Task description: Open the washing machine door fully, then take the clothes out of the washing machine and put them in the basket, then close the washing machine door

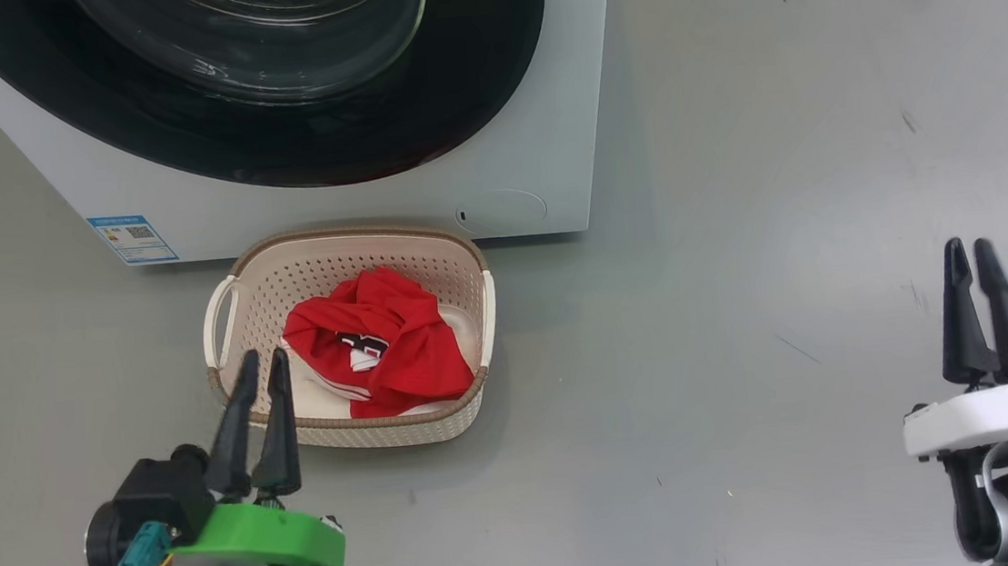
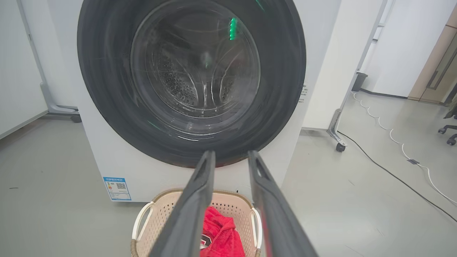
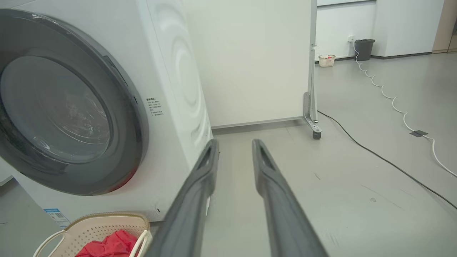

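My left fingers (image 1: 238,425) are slightly apart and hold nothing, at the basket's (image 1: 303,278) near left corner. My right fingers (image 1: 961,316), also apart and empty, are well off to the basket's right. The clothes (image 1: 399,338) lie inside the basket. Just behind it stands the washing machine (image 1: 548,161), and the washing machine door (image 1: 485,66) looks shut, so I judge nothing is left to do.

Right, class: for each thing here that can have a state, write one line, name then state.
washing machine door: shut.
clothes: heaped inside the basket.
basket: upright on the floor, holding the clothes.
left gripper: open, empty.
right gripper: open, empty.
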{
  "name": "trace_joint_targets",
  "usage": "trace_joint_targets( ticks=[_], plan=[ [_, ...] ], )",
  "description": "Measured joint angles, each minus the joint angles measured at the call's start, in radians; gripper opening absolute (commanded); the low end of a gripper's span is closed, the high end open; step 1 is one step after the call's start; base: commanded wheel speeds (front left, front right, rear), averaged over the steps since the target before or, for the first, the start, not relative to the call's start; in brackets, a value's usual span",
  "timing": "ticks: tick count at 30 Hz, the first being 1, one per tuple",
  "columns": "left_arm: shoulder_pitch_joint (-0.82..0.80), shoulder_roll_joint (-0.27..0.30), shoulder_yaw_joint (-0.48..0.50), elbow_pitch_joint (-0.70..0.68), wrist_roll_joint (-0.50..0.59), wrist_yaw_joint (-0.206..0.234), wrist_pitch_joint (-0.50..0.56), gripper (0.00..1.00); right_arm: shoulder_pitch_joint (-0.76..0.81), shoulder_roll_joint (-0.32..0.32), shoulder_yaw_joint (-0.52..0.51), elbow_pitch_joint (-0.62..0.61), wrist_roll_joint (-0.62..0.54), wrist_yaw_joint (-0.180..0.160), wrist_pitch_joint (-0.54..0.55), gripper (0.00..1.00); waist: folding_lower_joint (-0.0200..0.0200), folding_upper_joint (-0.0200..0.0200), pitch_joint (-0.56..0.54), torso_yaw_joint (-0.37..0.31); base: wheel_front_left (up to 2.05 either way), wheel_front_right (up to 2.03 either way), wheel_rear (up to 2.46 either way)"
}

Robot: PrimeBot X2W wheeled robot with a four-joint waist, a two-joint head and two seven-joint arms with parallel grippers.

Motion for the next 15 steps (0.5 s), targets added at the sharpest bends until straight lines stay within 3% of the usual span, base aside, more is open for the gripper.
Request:
trace_joint_targets(
  ticks=[6,15],
  plan=[
    [0.029,-0.007,-0.009,0.033,-0.015,0.001,0.0,0.0,0.027,0.025,0.008,0.037,0.009,0.0,0.005,0.0,0.0,0.0,-0.001,0.0,0.0,0.0,0.0],
    [0.039,-0.007,-0.009,0.022,-0.121,0.001,0.009,0.0,0.027,0.026,0.004,0.047,0.123,0.0,0.028,0.0,0.0,0.0,-0.016,0.0,0.0,0.0,0.0]
  ],
)
